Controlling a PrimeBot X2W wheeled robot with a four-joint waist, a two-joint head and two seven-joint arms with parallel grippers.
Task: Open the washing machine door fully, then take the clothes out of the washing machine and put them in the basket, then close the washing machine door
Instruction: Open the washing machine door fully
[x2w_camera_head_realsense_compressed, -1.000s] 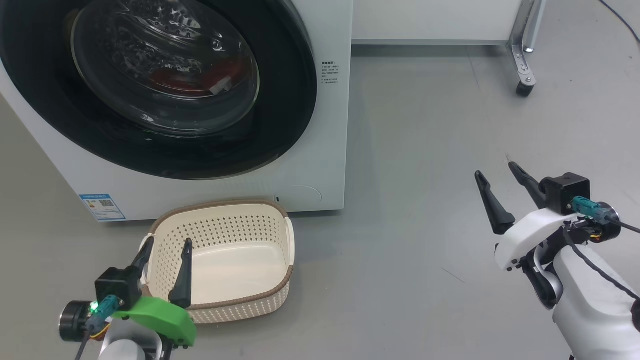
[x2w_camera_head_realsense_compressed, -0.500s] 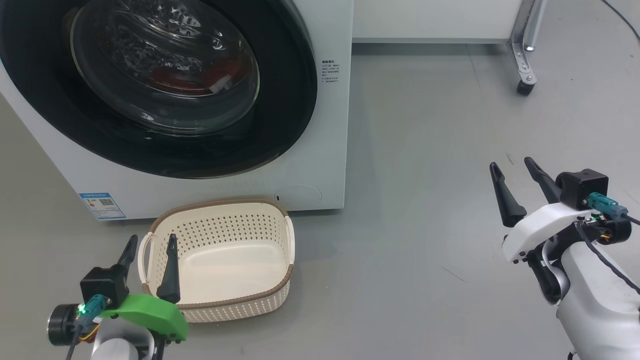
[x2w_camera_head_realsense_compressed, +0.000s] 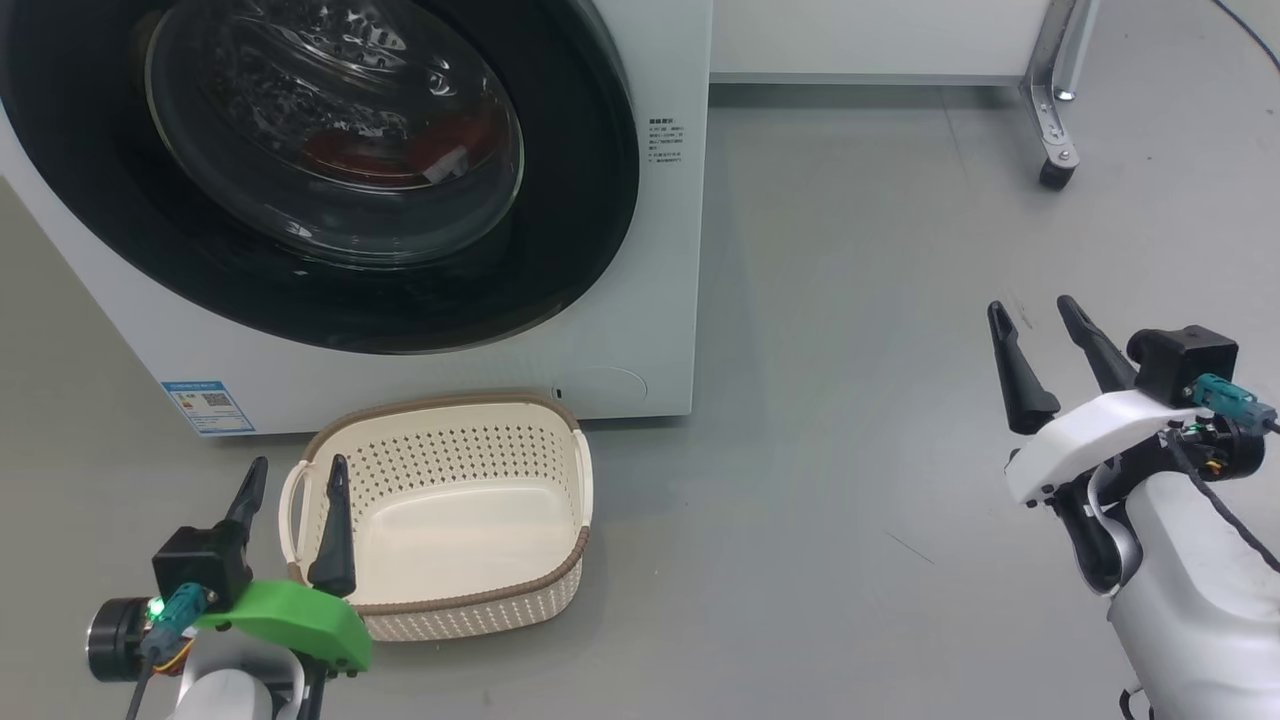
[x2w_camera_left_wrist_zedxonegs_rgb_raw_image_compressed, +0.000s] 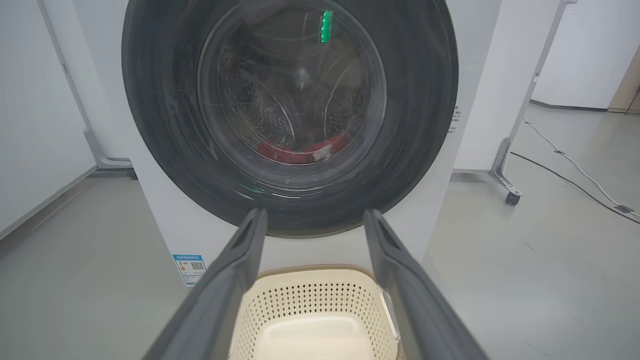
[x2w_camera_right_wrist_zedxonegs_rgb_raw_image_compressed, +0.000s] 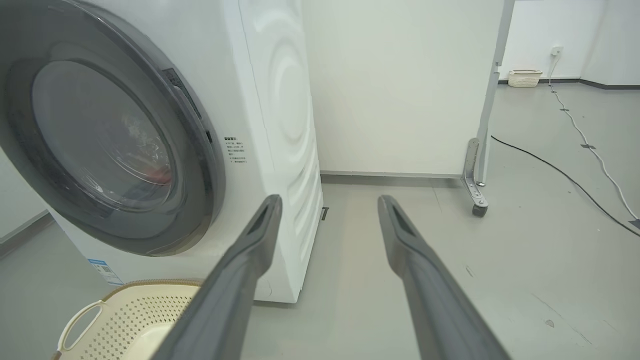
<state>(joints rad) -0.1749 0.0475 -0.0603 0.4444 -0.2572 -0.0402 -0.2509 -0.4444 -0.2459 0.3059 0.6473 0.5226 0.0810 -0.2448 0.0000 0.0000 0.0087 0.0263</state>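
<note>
- Washing machine (x2w_camera_head_realsense_compressed: 640, 330): white front-loader standing on the grey floor (x2w_camera_head_realsense_compressed: 850, 300), upper left of the head view. Blue label (x2w_camera_head_realsense_compressed: 210, 405) low on its front.
- Washing machine door (x2w_camera_head_realsense_compressed: 570, 200): shut flush against the front, black rim unbroken, no gap seen in either wrist view. Opening step judged not yet begun.
- Basket (x2w_camera_head_realsense_compressed: 450, 400): upright and empty on the floor, just in front of the machine and below the door. Well placed to receive the load.
- Clothes (x2w_camera_head_realsense_compressed: 400, 150): red with a white patch, lying low in the drum, seen only through the glass. Same red bundle visible in the left wrist view (x2w_camera_left_wrist_zedxonegs_rgb_raw_image_compressed: 300, 150).
- Left end effector (x2w_camera_head_realsense_compressed: 298, 465): released, fingers spread, nothing between them. Tips now at the basket's left handle. One second ago reached further over the basket's inside; since moved left and slightly up the head view.
- Right end effector (x2w_camera_head_realsense_compressed: 1030, 305): released, fingers apart, empty, over bare floor well to the right of the machine. Shifted further right and up the head view over the last second. Slight camera shift also noted, too small to account for it.
- Finding: both arms repositioned, neither brought closer to the door. Grasp on the door rim judged still to be set up; all later steps outstanding.
</note>
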